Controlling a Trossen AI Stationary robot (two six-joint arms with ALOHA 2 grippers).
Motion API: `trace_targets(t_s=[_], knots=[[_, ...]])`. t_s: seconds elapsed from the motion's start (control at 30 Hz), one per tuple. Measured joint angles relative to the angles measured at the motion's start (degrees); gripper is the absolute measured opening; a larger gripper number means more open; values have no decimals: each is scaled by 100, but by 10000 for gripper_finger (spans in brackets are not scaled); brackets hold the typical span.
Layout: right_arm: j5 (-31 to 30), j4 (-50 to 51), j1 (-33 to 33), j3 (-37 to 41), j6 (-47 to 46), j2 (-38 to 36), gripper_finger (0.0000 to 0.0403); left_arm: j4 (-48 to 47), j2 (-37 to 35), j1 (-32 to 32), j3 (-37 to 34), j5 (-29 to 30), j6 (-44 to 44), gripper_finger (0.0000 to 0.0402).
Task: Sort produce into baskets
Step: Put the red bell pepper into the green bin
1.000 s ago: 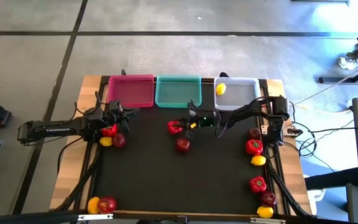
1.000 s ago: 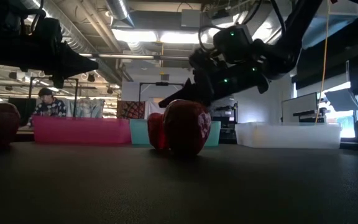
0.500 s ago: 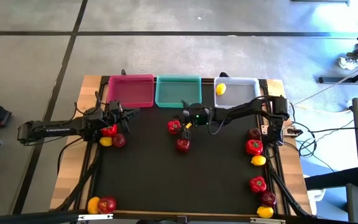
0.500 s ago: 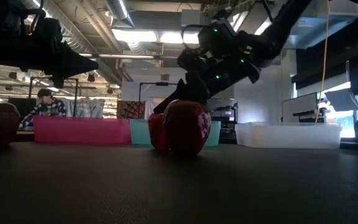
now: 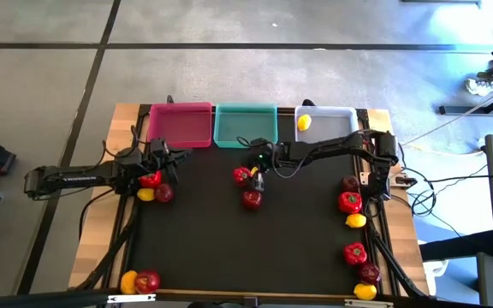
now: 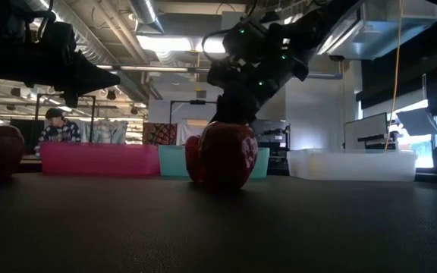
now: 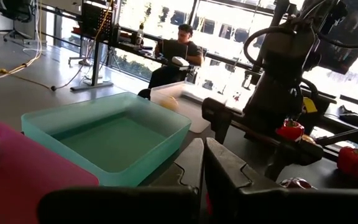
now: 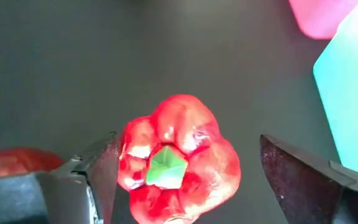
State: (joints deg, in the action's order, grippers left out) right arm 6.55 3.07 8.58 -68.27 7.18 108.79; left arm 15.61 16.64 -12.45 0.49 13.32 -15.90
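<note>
Having spread wide, right gripper now straddles the bell pepper — ungripped.

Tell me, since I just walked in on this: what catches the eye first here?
The right gripper hangs open over a red pepper mid-table, its fingers on either side of it. Behind stand three baskets in a row: pink, teal and white, the white one holding a lemon.
</note>
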Motion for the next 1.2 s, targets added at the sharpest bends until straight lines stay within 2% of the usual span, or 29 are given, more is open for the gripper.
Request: trace_targets(t_s=[0.57,0.73,1.2], knots=[[344,-56,10,-11,104,378,318,0,2,2,0,0,1,11],[802,-42,7,-11,349,380,289,-1,2,2,0,0,2,11],[830,-54,9,-9,475,382,196,-1,1,1,0,0,4,11]])
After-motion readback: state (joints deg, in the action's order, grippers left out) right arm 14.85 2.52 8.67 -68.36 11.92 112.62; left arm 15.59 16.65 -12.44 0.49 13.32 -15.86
